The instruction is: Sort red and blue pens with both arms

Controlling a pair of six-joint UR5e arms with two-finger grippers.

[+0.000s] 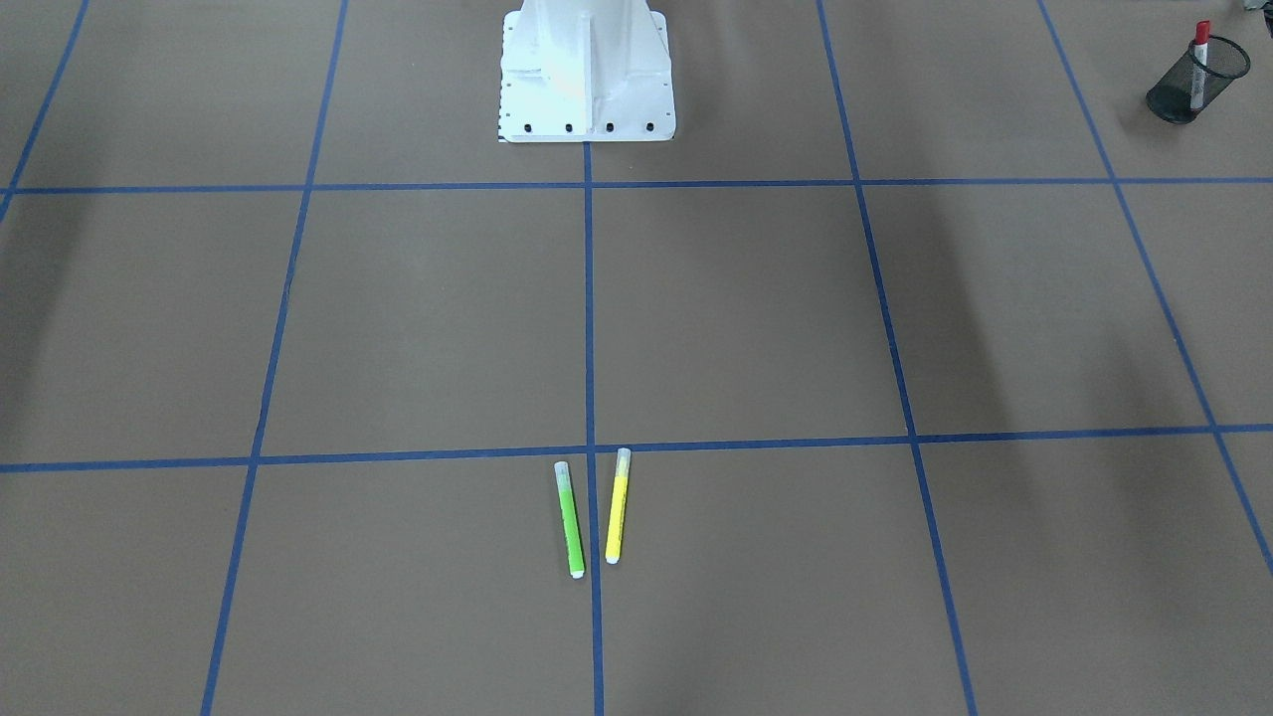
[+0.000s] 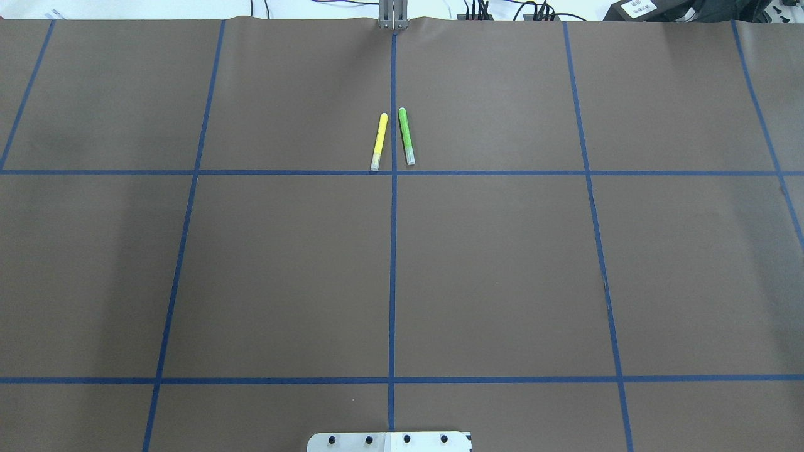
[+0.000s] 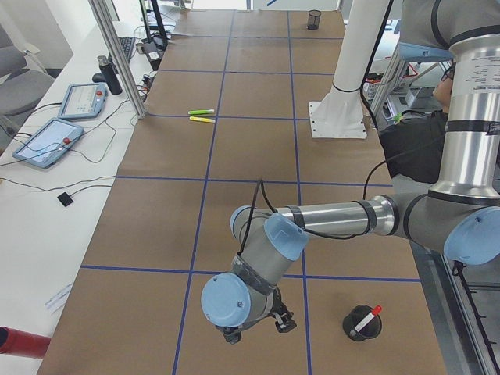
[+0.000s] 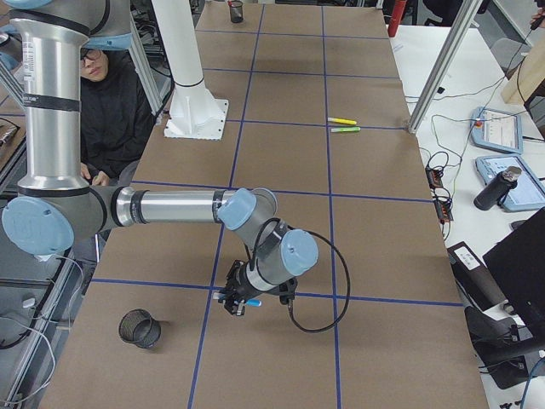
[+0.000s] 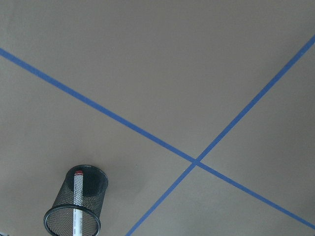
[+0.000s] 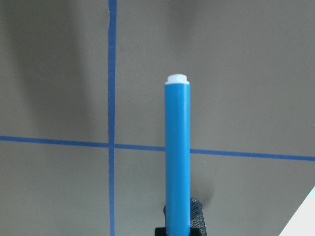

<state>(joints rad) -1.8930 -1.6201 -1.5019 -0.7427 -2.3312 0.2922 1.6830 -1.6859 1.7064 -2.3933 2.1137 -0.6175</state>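
Observation:
The blue pen (image 6: pixel 177 147) stands up the middle of the right wrist view, white end on top, with my right gripper (image 4: pixel 241 302) shut on its lower part. Behind the pen's base shows a black mesh cup (image 6: pixel 198 214); from the side this cup (image 4: pixel 140 328) stands empty, left of the gripper. The red pen (image 5: pixel 77 196) leans inside another mesh cup (image 5: pixel 97 195), also seen at the table's left end (image 3: pixel 362 325). My left gripper (image 3: pixel 254 330) hangs low beside that cup; it is open.
A green marker (image 2: pixel 406 136) and a yellow marker (image 2: pixel 379 142) lie side by side near the table's far middle. The white pedestal (image 1: pixel 587 75) stands at the robot's side. A person sits behind the pedestal (image 4: pixel 106 94). Tablets and cables lie along the operators' bench (image 3: pixel 47 141).

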